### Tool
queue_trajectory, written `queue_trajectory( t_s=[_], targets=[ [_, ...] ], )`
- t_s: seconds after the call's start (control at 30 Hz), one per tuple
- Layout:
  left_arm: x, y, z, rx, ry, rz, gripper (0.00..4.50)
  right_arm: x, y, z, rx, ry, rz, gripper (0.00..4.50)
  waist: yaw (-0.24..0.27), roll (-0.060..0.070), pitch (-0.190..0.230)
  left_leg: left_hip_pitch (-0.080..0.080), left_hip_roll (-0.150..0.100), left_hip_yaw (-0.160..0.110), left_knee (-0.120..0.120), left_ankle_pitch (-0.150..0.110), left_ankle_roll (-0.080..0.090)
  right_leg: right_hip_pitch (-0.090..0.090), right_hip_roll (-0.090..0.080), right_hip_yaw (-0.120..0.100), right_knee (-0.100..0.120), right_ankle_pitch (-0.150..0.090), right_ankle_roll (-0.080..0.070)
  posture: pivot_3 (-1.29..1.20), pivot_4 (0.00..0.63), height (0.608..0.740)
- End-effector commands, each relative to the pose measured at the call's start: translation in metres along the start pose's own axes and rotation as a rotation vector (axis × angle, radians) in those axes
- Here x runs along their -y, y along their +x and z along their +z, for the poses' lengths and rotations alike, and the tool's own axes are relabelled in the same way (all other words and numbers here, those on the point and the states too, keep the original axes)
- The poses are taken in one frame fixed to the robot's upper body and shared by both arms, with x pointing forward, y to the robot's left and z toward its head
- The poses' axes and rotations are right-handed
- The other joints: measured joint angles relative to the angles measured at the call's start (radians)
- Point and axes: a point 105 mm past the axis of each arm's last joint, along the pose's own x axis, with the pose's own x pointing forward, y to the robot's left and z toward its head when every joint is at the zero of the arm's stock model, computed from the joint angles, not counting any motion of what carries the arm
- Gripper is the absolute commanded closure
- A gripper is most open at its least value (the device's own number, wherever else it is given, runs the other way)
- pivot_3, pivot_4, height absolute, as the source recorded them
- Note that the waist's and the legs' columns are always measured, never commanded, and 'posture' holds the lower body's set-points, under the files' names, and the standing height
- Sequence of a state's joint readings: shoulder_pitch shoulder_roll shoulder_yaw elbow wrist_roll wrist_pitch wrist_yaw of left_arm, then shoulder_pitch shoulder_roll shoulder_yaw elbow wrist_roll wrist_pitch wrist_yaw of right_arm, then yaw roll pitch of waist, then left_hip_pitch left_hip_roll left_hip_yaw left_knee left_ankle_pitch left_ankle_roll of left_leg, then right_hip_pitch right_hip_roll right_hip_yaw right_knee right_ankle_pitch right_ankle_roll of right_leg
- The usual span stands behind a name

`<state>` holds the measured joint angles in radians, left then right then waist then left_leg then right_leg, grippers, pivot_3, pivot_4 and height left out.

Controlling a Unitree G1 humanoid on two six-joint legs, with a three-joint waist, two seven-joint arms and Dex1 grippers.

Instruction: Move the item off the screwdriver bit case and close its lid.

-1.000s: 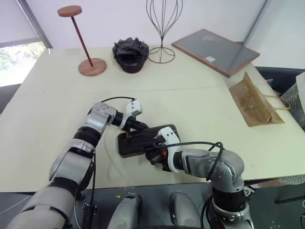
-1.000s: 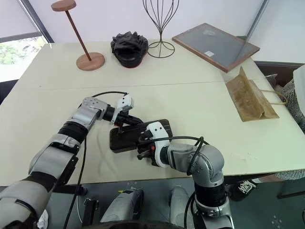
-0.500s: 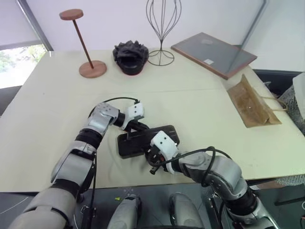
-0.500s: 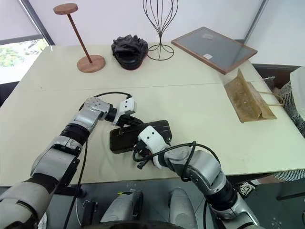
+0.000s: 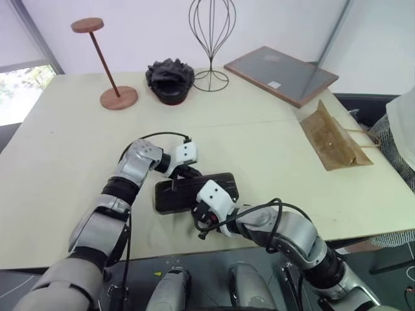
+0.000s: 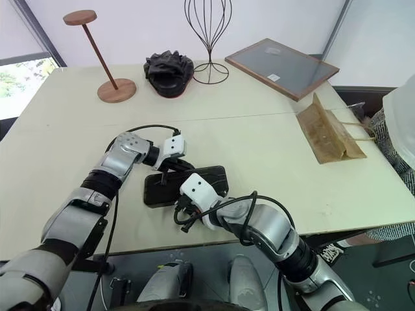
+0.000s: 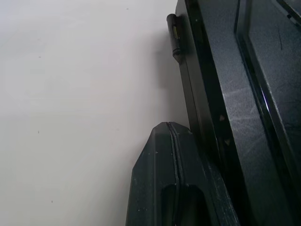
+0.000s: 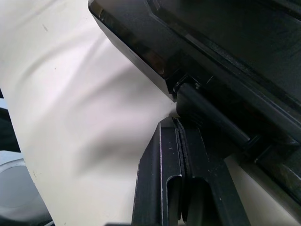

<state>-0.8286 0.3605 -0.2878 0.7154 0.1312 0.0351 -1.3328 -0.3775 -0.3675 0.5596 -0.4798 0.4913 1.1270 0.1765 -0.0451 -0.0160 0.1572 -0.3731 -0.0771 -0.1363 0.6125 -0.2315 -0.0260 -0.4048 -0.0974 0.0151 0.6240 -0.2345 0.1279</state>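
Since a second ago our right forearm has swung from lying across the near table edge to reaching in from the near right, and its wrist has turned a little; the right gripper [image 6: 183,208] now sits at the near edge of the screwdriver bit case [image 6: 194,181]. Our left gripper [image 6: 170,170] has kept its place at the case's far left edge.

Both pairs of fingers are pressed together with nothing between them. In the left wrist view the shut left fingers [image 7: 171,188] lie flat along the side of the case, touching it, beside a small black latch tab [image 7: 173,37]. In the right wrist view the shut right fingers [image 8: 181,183] point at the case's hinge rod under a corner; we cannot tell whether they touch it.

From above, the case reads as one flat dark slab on the table [image 5: 65,149], and the lid [image 5: 201,186] appears to lie down on it. Both grippers cover parts of its edges, so we cannot see whether it is fully latched.

Well apart, the kraft paper bag [image 5: 331,139] lies near the right table edge, its thin handles reaching past that edge. Nothing rests on the case.
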Motion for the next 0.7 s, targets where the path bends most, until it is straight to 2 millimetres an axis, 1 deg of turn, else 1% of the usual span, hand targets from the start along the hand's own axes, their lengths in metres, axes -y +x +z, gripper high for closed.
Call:
queue_trajectory(
  t_s=[0.03,0.33,0.5,0.7],
  targets=[
    [0.073,0.051,-0.029,-0.033,-0.073,-0.336,4.50,0.072,-0.017,0.046,0.155,-0.100,-0.366,4.48,-0.001,0.001,-0.001,0.000,0.001,0.000,0.000,0.000,0.000,0.000,0.001,0.000,0.000,0.000,0.000,0.00,0.150,0.740],
    [0.091,0.052,-0.043,-0.063,-0.081,-0.364,4.50,0.080,-0.019,0.056,0.185,-0.138,-0.394,4.48,-0.002,0.001,-0.008,0.002,0.004,0.000,-0.001,-0.003,0.005,0.000,0.003,0.000,0.000,-0.002,-0.004,0.00,0.150,0.740],
    [0.102,0.057,-0.047,-0.060,-0.104,-0.376,4.50,0.088,-0.022,0.068,0.230,-0.142,-0.426,4.48,-0.002,0.002,-0.016,0.004,0.006,0.000,-0.001,-0.004,0.007,0.001,0.005,0.000,0.000,-0.003,-0.005,0.00,0.150,0.740],
    [0.116,0.060,-0.052,-0.063,-0.134,-0.393,4.50,0.092,-0.026,0.082,0.274,-0.147,-0.443,4.48,-0.003,0.001,-0.017,0.006,0.007,0.000,-0.002,-0.006,0.009,0.002,0.007,0.000,0.000,-0.004,-0.008,0.00,0.150,0.740]
  ],
)
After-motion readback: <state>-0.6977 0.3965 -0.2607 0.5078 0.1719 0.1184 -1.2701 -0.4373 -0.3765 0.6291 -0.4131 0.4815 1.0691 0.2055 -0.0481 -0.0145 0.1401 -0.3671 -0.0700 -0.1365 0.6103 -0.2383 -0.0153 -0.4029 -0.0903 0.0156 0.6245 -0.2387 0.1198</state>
